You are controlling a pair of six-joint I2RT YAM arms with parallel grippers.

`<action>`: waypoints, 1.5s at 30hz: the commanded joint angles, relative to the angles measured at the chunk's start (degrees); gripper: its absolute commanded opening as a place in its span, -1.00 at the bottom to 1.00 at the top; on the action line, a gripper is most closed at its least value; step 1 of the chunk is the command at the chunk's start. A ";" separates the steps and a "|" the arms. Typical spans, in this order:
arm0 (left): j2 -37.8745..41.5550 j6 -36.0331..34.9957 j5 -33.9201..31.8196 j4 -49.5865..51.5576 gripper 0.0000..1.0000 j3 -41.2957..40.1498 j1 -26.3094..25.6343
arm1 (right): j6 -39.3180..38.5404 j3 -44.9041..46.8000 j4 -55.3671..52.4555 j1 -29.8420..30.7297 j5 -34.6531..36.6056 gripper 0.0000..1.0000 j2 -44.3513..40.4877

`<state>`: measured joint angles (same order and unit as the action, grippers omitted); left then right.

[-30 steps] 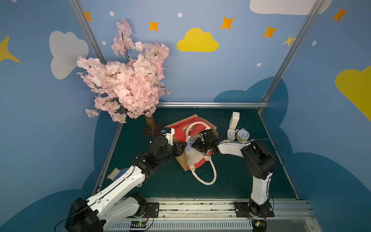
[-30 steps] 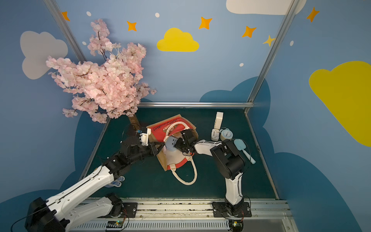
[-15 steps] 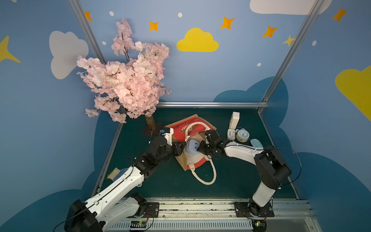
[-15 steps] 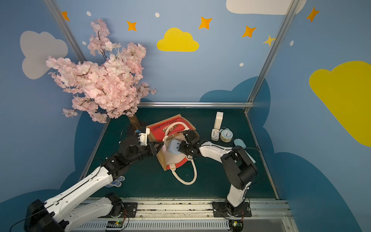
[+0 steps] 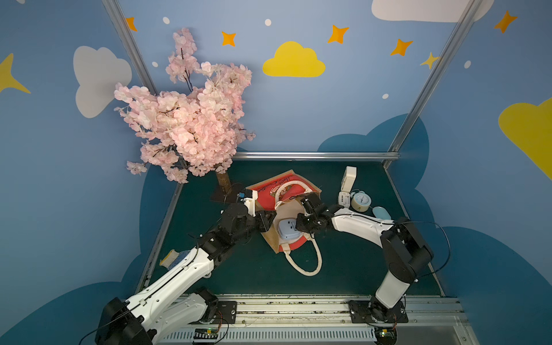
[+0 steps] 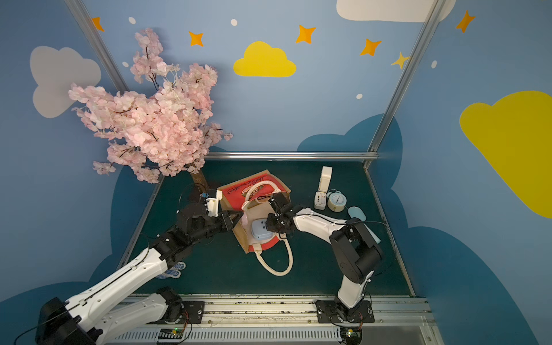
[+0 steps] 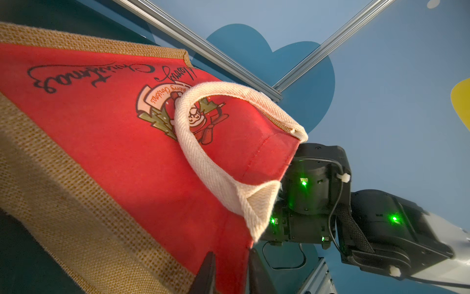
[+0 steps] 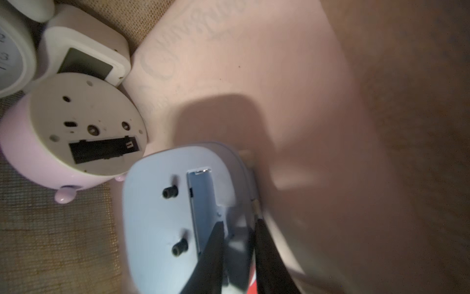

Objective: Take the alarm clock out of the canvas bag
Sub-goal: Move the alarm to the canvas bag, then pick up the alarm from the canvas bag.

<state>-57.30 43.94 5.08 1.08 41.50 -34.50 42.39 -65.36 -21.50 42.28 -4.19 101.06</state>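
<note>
The canvas bag [image 5: 277, 186] lies on its side on the green table, its mouth facing the front, one cream handle [image 5: 307, 263] trailing on the table. My left gripper [image 7: 231, 275] is shut on the rim of the upper red panel [image 7: 114, 152] and holds the mouth open. A pale blue alarm clock [image 5: 287, 230] lies back-up in the mouth, seen in both top views [image 6: 261, 230]. My right gripper [image 8: 239, 254] is opening at the blue alarm clock's [image 8: 157, 229] edge. Deeper inside sit a pink alarm clock [image 8: 76, 127] and a white digital clock [image 8: 84, 51].
Right of the bag stand a tall white clock [image 5: 349, 177], a small white digital clock [image 5: 343, 198], a light blue bell alarm clock [image 5: 360, 201] and a blue oval object [image 5: 380, 212]. A pink blossom tree [image 5: 185, 119] overhangs the back left corner.
My right arm has drawn back to the right, and the blue alarm clock now shows more fully at the bag's mouth. The left gripper keeps its hold on the rim.
</note>
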 commanded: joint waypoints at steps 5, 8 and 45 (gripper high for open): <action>0.54 -0.35 -0.69 0.94 -0.52 -0.79 0.31 | -5.52 -4.72 -5.73 1.75 4.37 -0.47 2.15; 0.63 -0.48 -0.64 1.01 -0.52 -0.67 0.31 | -5.56 -5.17 -6.10 2.14 4.82 -0.14 2.57; 2.63 -0.70 -1.43 1.73 -0.51 -1.59 0.40 | -4.58 -2.23 -0.90 1.83 7.05 -0.12 2.99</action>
<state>-55.27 43.92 4.29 2.11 40.62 -34.48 38.50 -66.30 -21.67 44.31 1.89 102.65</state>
